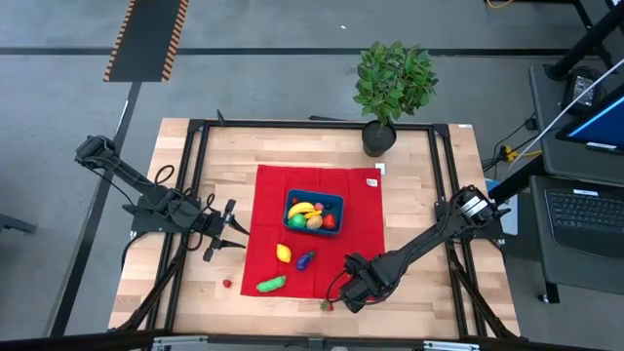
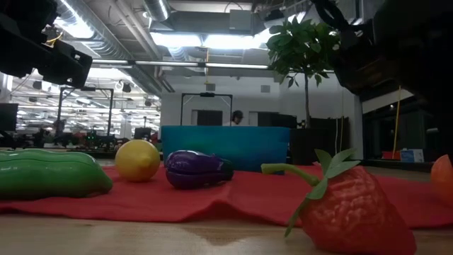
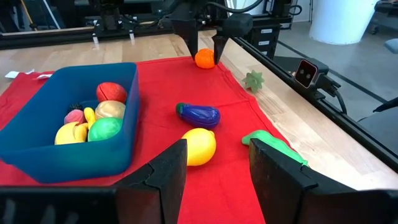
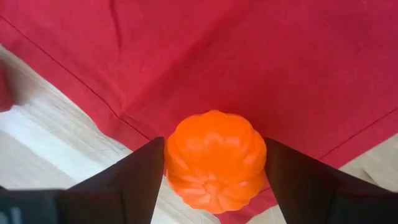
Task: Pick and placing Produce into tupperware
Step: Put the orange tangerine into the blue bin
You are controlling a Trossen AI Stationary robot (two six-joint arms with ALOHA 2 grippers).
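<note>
The orange pumpkin (image 4: 214, 160) is a squat, ribbed, glossy plastic toy sitting at the corner of the red cloth (image 1: 361, 210), on its edge where it meets the wooden surface (image 1: 429, 292). The right gripper (image 4: 214, 168) is down over it, a dark finger close against each flank; whether they press it cannot be told.

Further in on the cloth lie a purple eggplant (image 3: 199, 114), its long axis roughly crosswise to the left wrist view and its green cap end towards the tupperware (image 1: 314, 213), a smooth yellow lemon (image 3: 199, 146), and a green cucumber (image 1: 271, 284) lying lengthwise along the cloth's near edge. A red strawberry (image 2: 350, 209) with a green stalk rests on the bare wood.

The tupperware, a teal rectangular tub with rounded corners, holds several pieces.

The left gripper (image 3: 214, 171) hangs beside the cloth, fingers apart and empty.

No writing is readable.
</note>
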